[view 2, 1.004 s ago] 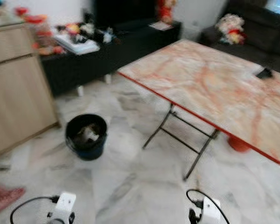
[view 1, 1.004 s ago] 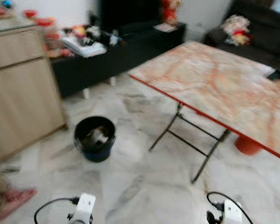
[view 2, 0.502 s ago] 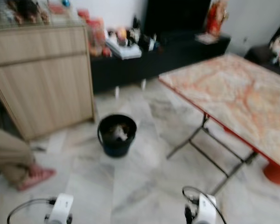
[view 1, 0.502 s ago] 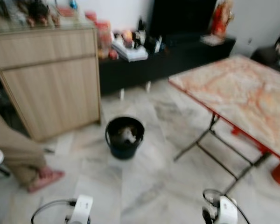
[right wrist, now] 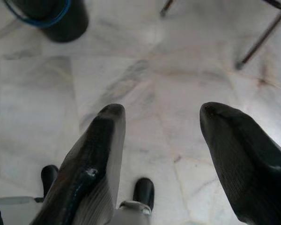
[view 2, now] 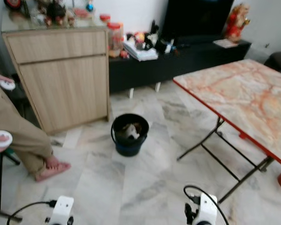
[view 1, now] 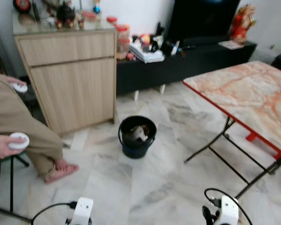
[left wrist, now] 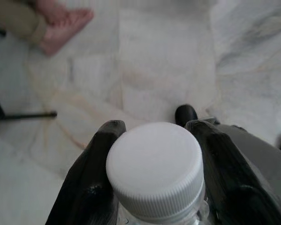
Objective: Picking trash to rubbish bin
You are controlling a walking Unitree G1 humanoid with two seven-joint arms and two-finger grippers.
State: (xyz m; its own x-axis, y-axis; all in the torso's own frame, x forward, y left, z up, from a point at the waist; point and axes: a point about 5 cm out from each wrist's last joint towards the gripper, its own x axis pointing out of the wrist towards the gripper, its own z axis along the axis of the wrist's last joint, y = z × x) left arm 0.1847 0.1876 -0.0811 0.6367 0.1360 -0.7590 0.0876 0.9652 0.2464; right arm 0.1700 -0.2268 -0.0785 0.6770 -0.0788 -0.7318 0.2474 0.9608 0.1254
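Observation:
A black rubbish bin (view 1: 137, 135) stands on the marble floor ahead of me, with crumpled trash (view 1: 139, 133) inside it. In the left wrist view my left gripper (left wrist: 154, 140) is shut on a clear plastic bottle with a white cap (left wrist: 154, 166), held low above the floor. The right wrist view has my right gripper (right wrist: 168, 140) open, nothing between its two black fingers (right wrist: 96, 159), with the bin (right wrist: 51, 16) a little way off. Both wrists (view 1: 82, 211) (view 1: 227, 211) hang at the bottom of the eye views.
A person (view 1: 18, 126) sits at the left holding white controllers, one foot (view 1: 61, 171) on the floor. A wooden cabinet (view 1: 72, 77) stands behind the bin. A folding table (view 1: 253, 101) with thin metal legs (view 1: 229, 154) fills the right. A dark TV bench (view 1: 187, 58) lines the back wall.
The camera has swung left: the bin, cabinet and table have shifted right in the picture, and the seated person has come into view. Both arms hang as before.

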